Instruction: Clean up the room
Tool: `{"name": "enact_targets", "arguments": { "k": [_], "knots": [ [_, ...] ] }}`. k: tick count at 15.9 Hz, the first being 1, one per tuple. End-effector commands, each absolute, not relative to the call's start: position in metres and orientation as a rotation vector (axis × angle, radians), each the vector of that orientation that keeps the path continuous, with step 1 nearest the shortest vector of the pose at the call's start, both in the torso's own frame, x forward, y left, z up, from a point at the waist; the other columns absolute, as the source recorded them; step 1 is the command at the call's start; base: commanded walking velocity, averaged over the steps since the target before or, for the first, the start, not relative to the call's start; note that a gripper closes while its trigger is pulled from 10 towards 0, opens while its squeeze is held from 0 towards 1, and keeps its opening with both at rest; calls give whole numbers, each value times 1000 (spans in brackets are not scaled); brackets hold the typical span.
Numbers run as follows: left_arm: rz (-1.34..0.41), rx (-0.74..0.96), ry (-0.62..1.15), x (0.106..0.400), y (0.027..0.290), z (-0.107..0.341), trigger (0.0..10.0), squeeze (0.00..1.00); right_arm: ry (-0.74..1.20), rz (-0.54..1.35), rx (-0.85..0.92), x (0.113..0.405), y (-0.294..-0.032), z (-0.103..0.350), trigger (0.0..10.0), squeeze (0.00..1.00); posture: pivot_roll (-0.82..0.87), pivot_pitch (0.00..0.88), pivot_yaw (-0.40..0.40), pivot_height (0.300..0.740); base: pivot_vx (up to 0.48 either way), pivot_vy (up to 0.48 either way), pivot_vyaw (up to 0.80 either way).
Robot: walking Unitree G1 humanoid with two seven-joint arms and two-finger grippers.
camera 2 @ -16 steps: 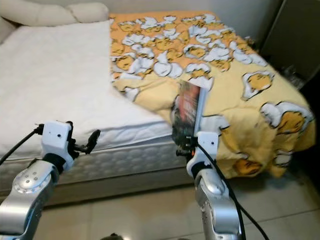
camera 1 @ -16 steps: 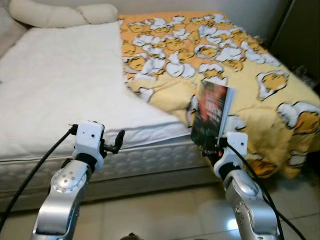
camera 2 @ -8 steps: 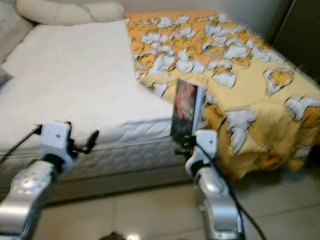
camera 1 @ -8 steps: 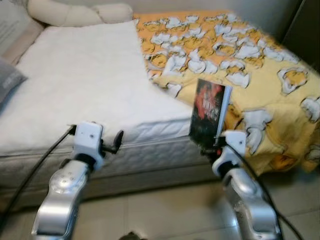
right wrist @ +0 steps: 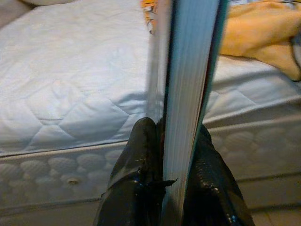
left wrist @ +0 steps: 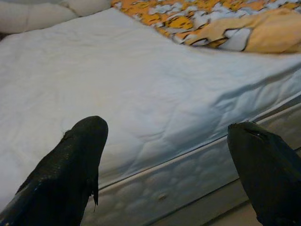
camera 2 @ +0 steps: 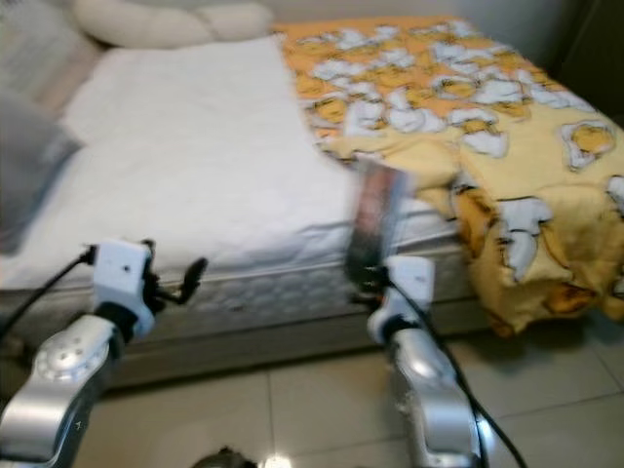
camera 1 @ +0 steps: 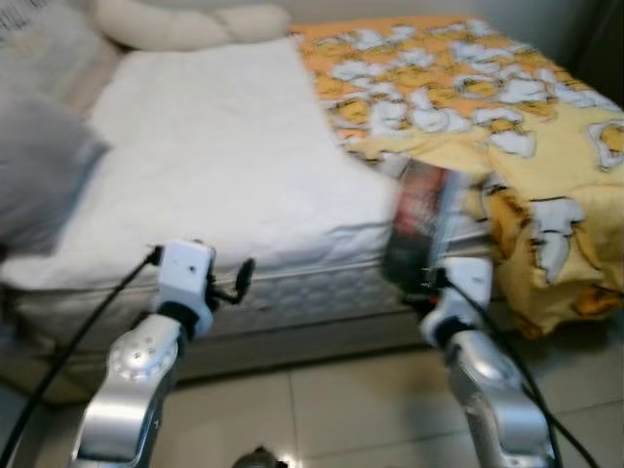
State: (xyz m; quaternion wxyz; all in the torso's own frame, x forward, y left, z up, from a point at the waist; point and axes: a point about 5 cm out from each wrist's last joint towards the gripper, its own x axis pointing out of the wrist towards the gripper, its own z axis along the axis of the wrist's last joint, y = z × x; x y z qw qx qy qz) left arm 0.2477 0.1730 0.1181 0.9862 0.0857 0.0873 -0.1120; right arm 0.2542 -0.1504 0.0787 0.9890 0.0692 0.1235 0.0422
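My right gripper [camera 1: 413, 283] is shut on a dark-covered book [camera 1: 419, 226], held upright in front of the bed's near edge. In the right wrist view the book [right wrist: 188, 89] stands edge-on, pinched between the two black fingers [right wrist: 141, 160]. My left gripper [camera 1: 239, 281] is open and holds nothing, raised before the side of the mattress [camera 1: 292, 292]. In the left wrist view both spread fingers [left wrist: 75, 165] frame the white quilted mattress top [left wrist: 122, 89].
A yellow duvet with egg figures [camera 1: 507, 107] covers the bed's right half and hangs over its corner. Cream pillows [camera 1: 185, 21] lie at the head. A grey cushion [camera 1: 39, 175] shows at the left. Beige tiled floor [camera 1: 322, 409] lies below.
The whole picture has shifted right, so the camera has turned left; a grey cushion has come into view at the left. Both grippers keep their pose, the right still holding the book.
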Motion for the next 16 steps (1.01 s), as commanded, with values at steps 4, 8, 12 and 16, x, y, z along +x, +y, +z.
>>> {"name": "enact_targets", "arguments": {
  "k": [4,8,12,16],
  "knots": [
    [-208,189,160,249,179,124,10000,114,190,114,153,259,-143,91,10000,0,36,0,19,740,0,383,0],
    [-207,183,147,249,177,126,10000,102,191,113,153,259,-143,91,10000,0,39,0,16,740,0,274,0],
    [-193,181,138,251,177,128,10000,106,192,115,153,260,-143,91,10000,0,39,0,17,740,0,0,0],
    [-188,167,127,253,177,130,10000,125,181,111,101,262,-144,93,10000,0,36,0,17,740,0,0,0]
  ]
}}
